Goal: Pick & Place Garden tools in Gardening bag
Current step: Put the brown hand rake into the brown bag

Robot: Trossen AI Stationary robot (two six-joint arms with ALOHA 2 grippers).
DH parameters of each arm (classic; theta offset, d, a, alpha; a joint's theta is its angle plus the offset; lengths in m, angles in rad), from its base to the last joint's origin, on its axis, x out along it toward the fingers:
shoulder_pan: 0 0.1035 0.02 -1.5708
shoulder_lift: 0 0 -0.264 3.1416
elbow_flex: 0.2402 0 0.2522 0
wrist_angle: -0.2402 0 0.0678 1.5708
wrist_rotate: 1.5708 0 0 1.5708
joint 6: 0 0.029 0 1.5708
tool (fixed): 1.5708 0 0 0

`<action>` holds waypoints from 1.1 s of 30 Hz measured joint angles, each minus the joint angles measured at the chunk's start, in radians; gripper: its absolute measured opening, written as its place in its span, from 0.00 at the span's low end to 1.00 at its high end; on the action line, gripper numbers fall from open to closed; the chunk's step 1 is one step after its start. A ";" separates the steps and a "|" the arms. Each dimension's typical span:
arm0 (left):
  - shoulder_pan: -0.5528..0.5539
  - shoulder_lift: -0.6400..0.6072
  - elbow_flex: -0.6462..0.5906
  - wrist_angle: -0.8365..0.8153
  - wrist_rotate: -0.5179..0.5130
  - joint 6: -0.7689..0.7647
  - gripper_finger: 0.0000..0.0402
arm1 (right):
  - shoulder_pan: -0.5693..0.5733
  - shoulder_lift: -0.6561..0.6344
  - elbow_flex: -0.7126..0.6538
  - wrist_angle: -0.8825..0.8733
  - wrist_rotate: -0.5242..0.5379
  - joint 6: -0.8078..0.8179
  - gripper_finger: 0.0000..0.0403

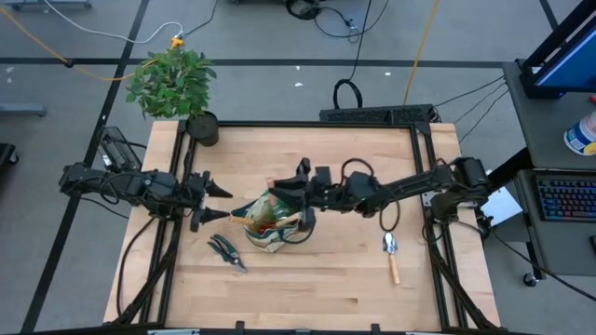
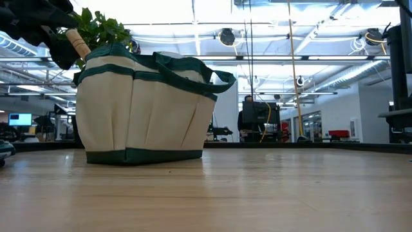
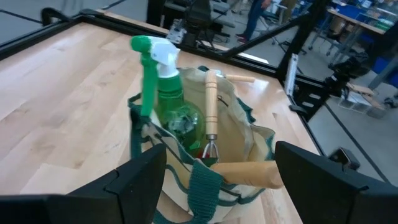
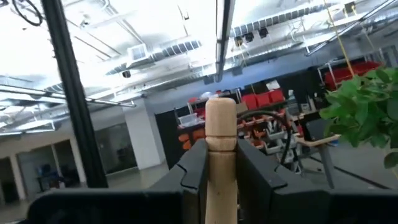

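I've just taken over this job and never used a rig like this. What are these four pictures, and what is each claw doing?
Two dark robot arms work at a wooden table. The overhead picture shows everything; the low one looks level across the table; the other two come from wrist cameras. The left claw waits open beside the round beige canvas bag with green trim, which holds a green spray bottle and a wooden-handled rake. The right claw, over the bag, grips a wooden tool handle. Black pruning shears and a wooden-handled silver trowel lie outside.

high: straight down, far | low: tabletop (image 2: pixel 257 193) level, near gardening bag (image 2: pixel 145 109) at frame left | left wrist: shares bag (image 3: pixel 249 140)
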 joint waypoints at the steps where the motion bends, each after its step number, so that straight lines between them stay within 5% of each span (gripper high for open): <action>1: 0.000 0.000 0.000 0.000 0.010 0.011 0.77 | -0.001 0.020 0.017 -0.001 0.000 -0.003 0.12; 11: -0.002 -0.018 0.000 0.022 0.155 0.153 0.77 | -0.026 0.174 0.090 -0.028 0.037 0.003 0.12; 33: -0.002 -0.187 -0.089 0.028 0.164 0.204 0.77 | -0.031 0.260 0.106 -0.155 0.081 0.001 0.12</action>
